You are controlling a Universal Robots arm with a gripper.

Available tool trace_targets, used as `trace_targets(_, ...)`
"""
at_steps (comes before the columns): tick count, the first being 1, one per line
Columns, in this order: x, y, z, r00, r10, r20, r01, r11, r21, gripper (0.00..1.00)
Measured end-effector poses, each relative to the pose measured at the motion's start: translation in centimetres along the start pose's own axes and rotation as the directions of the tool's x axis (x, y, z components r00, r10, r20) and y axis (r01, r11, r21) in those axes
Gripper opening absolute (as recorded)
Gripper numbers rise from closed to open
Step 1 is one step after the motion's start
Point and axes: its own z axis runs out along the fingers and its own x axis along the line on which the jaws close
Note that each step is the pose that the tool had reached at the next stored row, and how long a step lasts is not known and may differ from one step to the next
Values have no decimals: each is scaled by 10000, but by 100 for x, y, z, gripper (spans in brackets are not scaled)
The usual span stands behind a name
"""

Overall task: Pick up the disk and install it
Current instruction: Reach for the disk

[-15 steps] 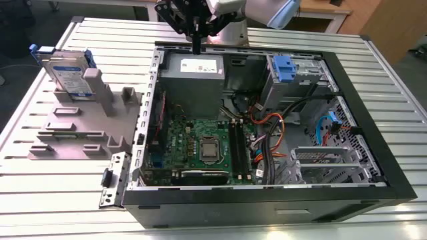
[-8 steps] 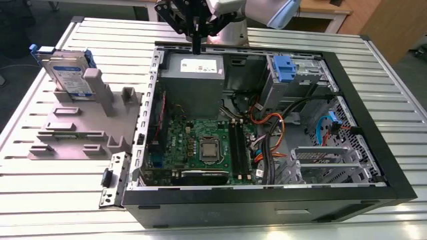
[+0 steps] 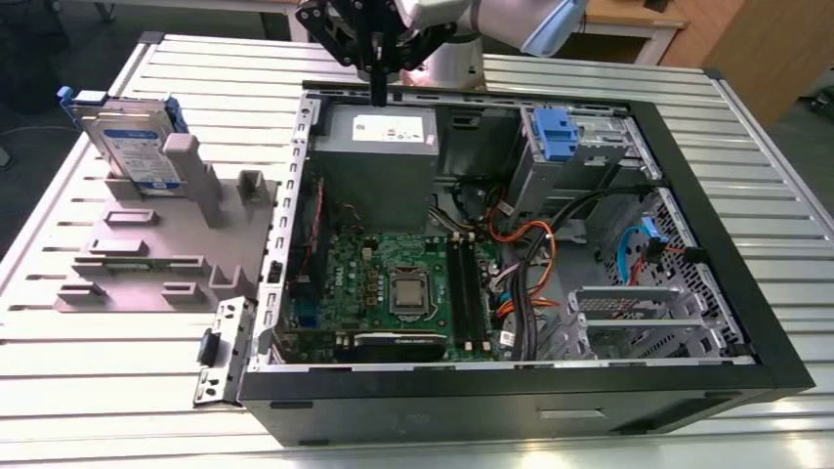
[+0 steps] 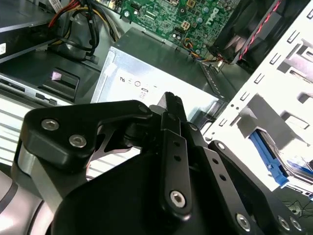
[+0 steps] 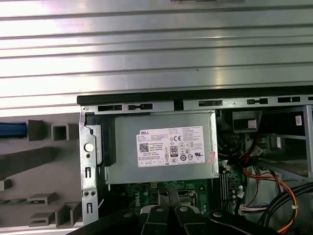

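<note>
Your gripper (image 3: 379, 93) hangs with fingers together over the power supply (image 3: 381, 161). The disk (image 3: 133, 147) stands upright in the grey rack (image 3: 144, 249), well apart, the case wall (image 3: 295, 195) between

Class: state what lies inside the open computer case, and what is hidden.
Inside: a grey power supply box, a green motherboard, coloured cables and a blue clip. Whatever lies beneath the box and cables is covered.

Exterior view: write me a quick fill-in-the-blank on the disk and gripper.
The disk stands in the grey rack, on the exterior view's ___ of the computer case.
The gripper hangs above the grey box that bears a ___ sticker.
The gripper holds ___.
Missing: left; white; nothing.
</note>
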Motion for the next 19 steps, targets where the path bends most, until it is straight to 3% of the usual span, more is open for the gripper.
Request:
trace_targets(11, 169, -13, -2, 10000, -1, 0, 1, 10000, 0, 11)
trace_targets(19, 184, -14, -2, 10000, 1, 0, -1, 10000, 0, 11)
